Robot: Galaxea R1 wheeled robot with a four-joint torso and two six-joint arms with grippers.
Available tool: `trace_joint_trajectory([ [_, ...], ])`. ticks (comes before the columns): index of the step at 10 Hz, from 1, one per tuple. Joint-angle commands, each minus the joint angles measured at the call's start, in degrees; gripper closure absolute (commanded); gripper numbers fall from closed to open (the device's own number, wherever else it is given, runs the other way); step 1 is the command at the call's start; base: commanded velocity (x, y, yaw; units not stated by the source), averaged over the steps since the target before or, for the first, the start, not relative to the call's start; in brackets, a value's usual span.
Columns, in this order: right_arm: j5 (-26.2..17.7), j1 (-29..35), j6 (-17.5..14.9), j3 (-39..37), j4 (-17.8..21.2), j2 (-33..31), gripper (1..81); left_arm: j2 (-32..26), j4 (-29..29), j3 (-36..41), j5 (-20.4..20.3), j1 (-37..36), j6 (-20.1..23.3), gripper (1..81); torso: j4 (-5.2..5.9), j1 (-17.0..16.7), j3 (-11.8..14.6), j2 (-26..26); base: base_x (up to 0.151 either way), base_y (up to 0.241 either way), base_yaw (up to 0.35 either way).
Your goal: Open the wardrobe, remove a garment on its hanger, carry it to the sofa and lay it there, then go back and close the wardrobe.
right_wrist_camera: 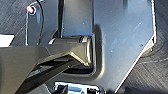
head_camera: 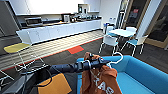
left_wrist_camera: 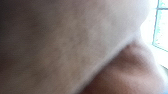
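Garment [head_camera: 100, 80], burnt orange with white block letters partly showing, hangs from the left arm, which reaches in from the left across the head view. Left pincer [head_camera: 101, 61] sits at the top of the cloth, and its fingers are nearly closed, gripping the hanger and cloth. Just to its right the white hanger [head_camera: 117, 58] curves up, hook uppermost. The cloth drops straight down from the pincer, long axis vertical, over the near left edge of the blue sofa [head_camera: 147, 75], whose seat spreads away to the right. From the left wrist comes a close blur of pale and orange-brown cloth. From the right wrist come dark robot parts above dark carpet.
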Motion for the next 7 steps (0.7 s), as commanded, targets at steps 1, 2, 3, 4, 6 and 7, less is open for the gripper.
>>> trace_joint_trajectory([
  [1, -2.6, 1.5, -0.1, 0.4, 0.2, 0.4, 1.0, 1.1, 0.8, 1.6, -3.5, -11.1, 0.6, 81.1, 0.00, 0.0, 0.2, 0.0, 0.000, 0.000, -0.254],
  [2, -2.6, 1.6, -0.1, 0.5, 0.2, 0.4, 1.0, 1.0, 0.9, 1.9, -3.6, -11.1, 0.6, 81.1, 0.00, 0.0, -0.7, 0.0, 0.000, 0.000, -0.254],
  [3, -2.6, 1.5, -0.1, 0.5, 0.2, 0.4, 1.0, 0.9, 1.2, 2.0, -3.6, -11.1, 0.6, 81.1, 0.00, 0.0, -1.2, 0.0, 0.000, 0.000, -0.254],
  [4, -2.6, 1.5, -0.1, 0.5, 0.2, 0.4, 1.0, 0.9, 1.2, 2.0, -3.6, -11.1, 0.6, 81.1, 0.00, 0.0, -1.3, 0.0, 0.000, 0.000, -0.254],
  [6, -2.6, 1.5, -0.1, 0.5, 0.2, 0.5, 1.0, 0.9, 1.2, 2.1, -4.1, -11.1, 0.6, 81.1, 0.00, 0.0, -1.2, 0.0, 0.000, 0.000, -0.254],
  [7, -2.6, 1.6, -0.1, 0.6, 0.2, 0.5, 1.0, 1.0, 1.2, 2.2, -4.1, -11.1, 0.6, 81.1, 0.00, 0.0, -1.2, 0.0, 0.000, 0.000, -0.254],
])
